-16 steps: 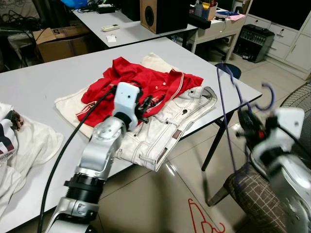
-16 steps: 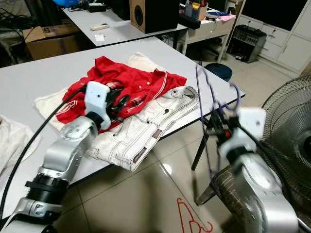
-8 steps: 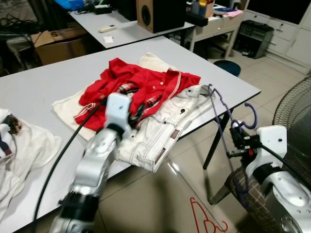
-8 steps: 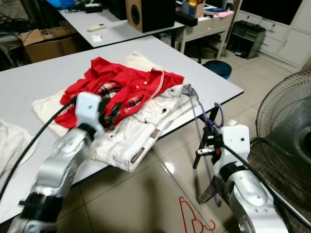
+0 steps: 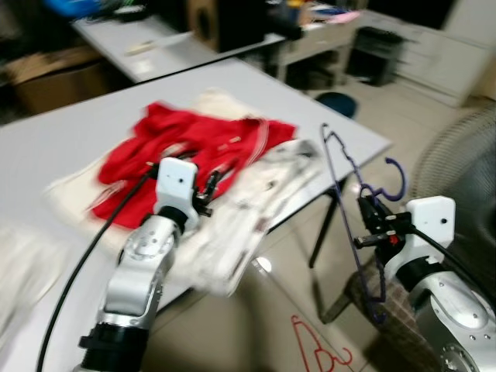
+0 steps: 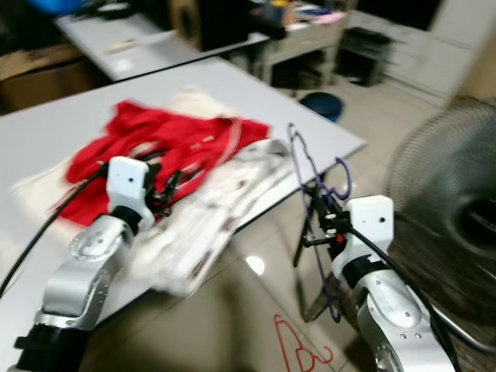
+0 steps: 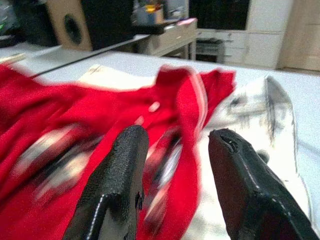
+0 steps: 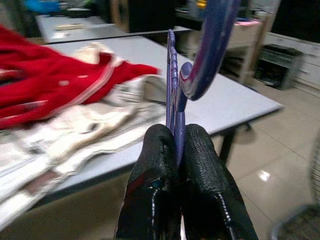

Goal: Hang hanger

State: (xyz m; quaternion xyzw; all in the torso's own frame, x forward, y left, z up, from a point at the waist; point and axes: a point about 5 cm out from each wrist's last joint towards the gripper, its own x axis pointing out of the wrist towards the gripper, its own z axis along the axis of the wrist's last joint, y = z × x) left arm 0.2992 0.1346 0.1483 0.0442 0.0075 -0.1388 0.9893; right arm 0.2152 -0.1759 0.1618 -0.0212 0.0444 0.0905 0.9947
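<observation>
My right gripper [image 5: 367, 223] is shut on a purple wire hanger [image 5: 342, 165], held upright off the table's right corner with its hook [image 5: 398, 177] toward the fan. In the right wrist view the black fingers [image 8: 155, 165] pinch the hanger [image 8: 172, 75] between them. My left gripper [image 5: 206, 187] is open and hovers over a red shirt [image 5: 147, 147] lying on the grey table [image 5: 62, 132]. The left wrist view has the shirt [image 7: 60, 115] between the spread fingers [image 7: 117, 185]. White jeans [image 5: 260, 190] lie beside the shirt, hanging over the table edge.
A standing fan [image 5: 465, 155] is at the right. A plaid-cushioned stool [image 5: 403, 329] stands under my right arm. A red hanger [image 5: 318, 349] lies on the tiled floor. Behind is a second table [image 5: 155, 50] with a speaker. The picture is blurred.
The camera has swung, shifting and blurring the scene. My right gripper brought the hanger lower and nearer the table corner. The left gripper stays over the red shirt.
</observation>
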